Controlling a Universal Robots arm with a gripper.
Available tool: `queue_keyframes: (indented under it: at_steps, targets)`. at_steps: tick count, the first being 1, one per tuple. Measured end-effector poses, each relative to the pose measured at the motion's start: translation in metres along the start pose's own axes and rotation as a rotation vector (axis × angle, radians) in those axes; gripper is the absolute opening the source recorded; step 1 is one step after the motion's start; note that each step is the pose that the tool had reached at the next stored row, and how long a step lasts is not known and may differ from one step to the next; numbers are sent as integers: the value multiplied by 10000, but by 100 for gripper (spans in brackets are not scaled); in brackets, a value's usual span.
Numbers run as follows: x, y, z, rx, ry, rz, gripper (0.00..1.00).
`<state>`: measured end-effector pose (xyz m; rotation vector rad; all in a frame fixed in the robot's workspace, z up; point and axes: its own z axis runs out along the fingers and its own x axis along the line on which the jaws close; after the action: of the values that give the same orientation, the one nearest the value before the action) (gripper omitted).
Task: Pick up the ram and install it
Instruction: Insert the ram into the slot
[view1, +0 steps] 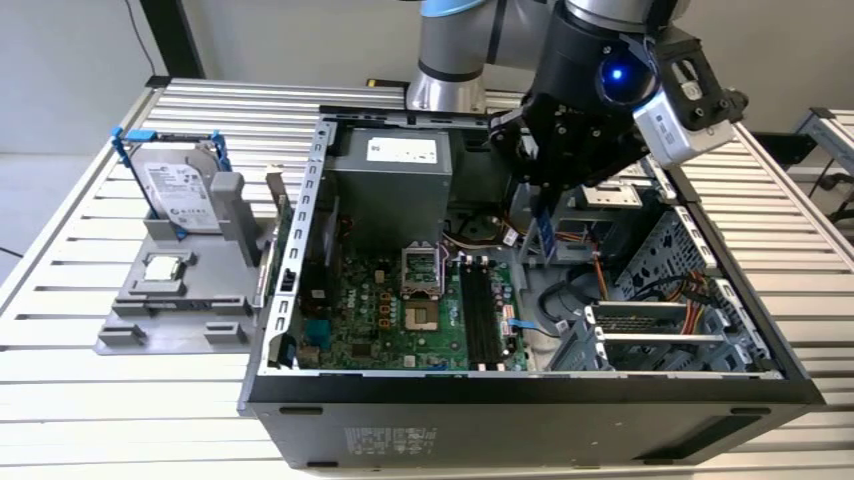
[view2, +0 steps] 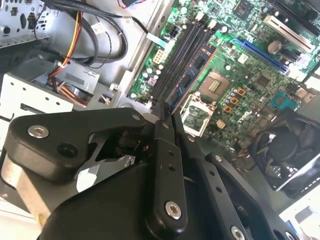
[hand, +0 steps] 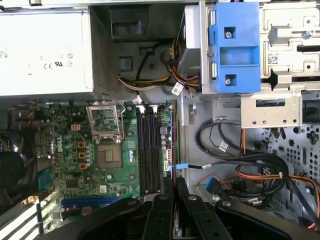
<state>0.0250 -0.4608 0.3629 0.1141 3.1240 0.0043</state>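
Note:
My gripper (view1: 545, 212) hangs inside the open computer case (view1: 287, 300), shut on the ram (view1: 545, 240), which stands on edge below the fingers. In both wrist views the ram (hand: 173, 145) (view2: 195, 70) shows as a thin dark board running out from between the black fingers (hand: 162, 210) (view2: 162, 135). It is held above the green motherboard (view1: 360, 320), roughly parallel to the black memory slots (view1: 481, 305) (hand: 147, 150) (view2: 180, 57). It sits a little to their side, toward the drive bays, and is apart from the slots.
A grey stand (view1: 160, 300) at the exterior view's left holds a silver hard drive (view1: 174, 190) and a small square processor chip (view1: 163, 268). Inside the case are the power supply (view1: 387, 150), processor socket (view1: 423, 320), loose cables (hand: 250, 170), a blue bracket (hand: 235, 45) and a metal drive cage (view1: 667, 335).

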Motion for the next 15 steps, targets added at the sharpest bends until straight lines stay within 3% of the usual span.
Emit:
queue_keyframes:
  at_steps: [9, 15]
  targets:
    - [3, -1, 164, -1, -21, 93, 0]
    - [7, -1, 273, -3, -65, 136, 0]
